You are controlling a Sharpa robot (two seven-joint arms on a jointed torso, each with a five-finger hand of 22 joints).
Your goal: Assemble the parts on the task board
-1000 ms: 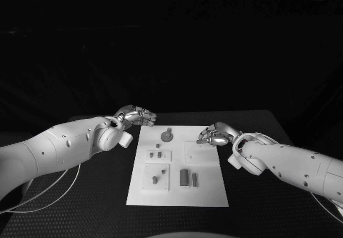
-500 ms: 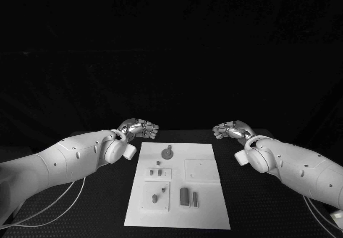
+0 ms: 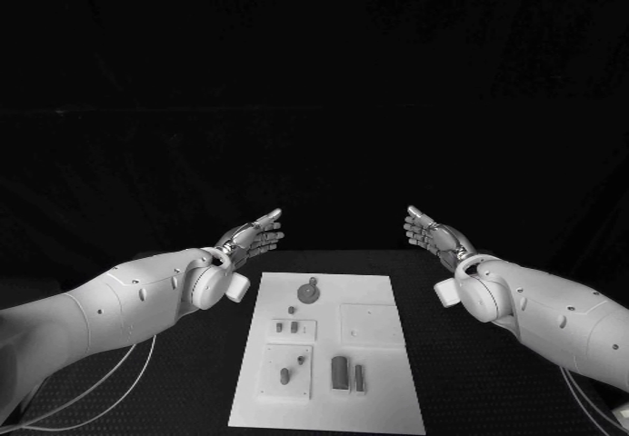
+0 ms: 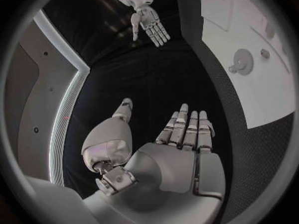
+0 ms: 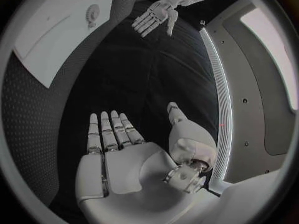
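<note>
The white task board [image 3: 371,292] lies in the middle of the black table, with several small grey parts on it: a round disc [image 3: 308,292] near its far end, small pegs [image 3: 294,326] on the left, and upright blocks [image 3: 340,372] near the front. My left hand [image 3: 253,234] is raised beyond the board's far left corner, fingers stretched out, holding nothing. My right hand [image 3: 434,234] is raised beyond the far right corner, likewise flat and empty. The left wrist view shows the left hand [image 4: 174,144], the right hand [image 4: 146,19] and the board [image 4: 261,74]. The right wrist view shows the right hand [image 5: 124,154], the left hand [image 5: 154,14] and the board [image 5: 50,30].
Thin cables [image 3: 92,381] hang beside my left arm at the table's left side. Bare black tabletop [image 3: 171,381] flanks the board on both sides.
Both hands moved away from the board's far corners and uncurled from closed fists to flat, spread fingers. The camera tilted, so the board sits lower in the picture.
</note>
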